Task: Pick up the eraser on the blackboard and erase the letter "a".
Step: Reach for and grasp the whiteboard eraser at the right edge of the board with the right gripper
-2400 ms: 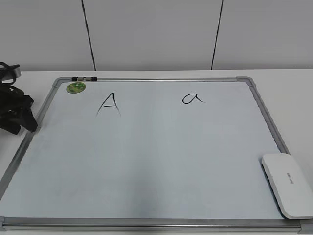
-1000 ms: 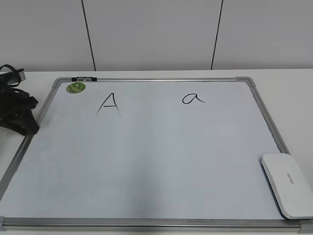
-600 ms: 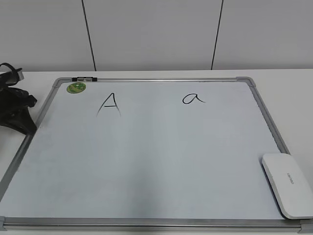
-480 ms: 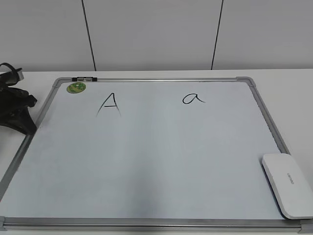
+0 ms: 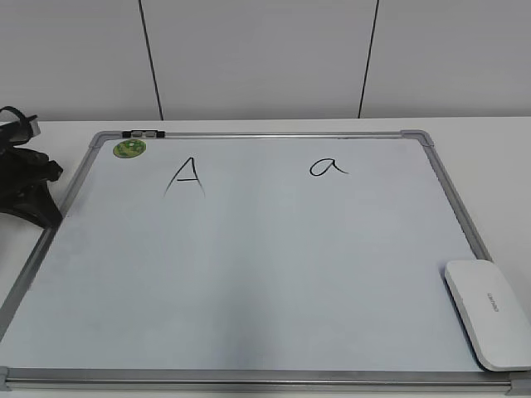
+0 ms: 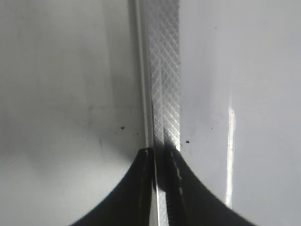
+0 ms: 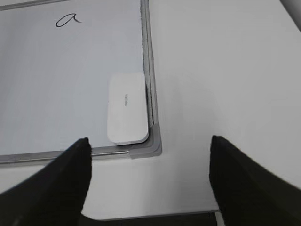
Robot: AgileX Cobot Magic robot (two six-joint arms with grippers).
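The large white dry-erase blackboard with its silver-grey metal frame (image 5: 452, 195) lies flat on the white table (image 5: 498, 157), its near edge partly cut off at the bottom of the exterior view. The flat white plastic eraser with small grey lettering (image 5: 489, 311) rests in the board's near right corner, against the right frame rail; my right wrist view shows it whole (image 7: 126, 108), just inside the grey corner cap (image 7: 150, 146). The small cursive letter "a" in thin black marker (image 5: 327, 167) sits near the top right of the board, well apart from the eraser, with the larger angular capital "A" (image 5: 186, 177) to its left and a round green sticker (image 5: 129, 148) in the top left corner.

My right gripper (image 7: 148, 188) hangs spread wide above the table near that corner, holding nothing. My left gripper (image 6: 159, 188) sits at the board's left frame rail (image 6: 164, 84); only dark finger bases show, but it is closed.
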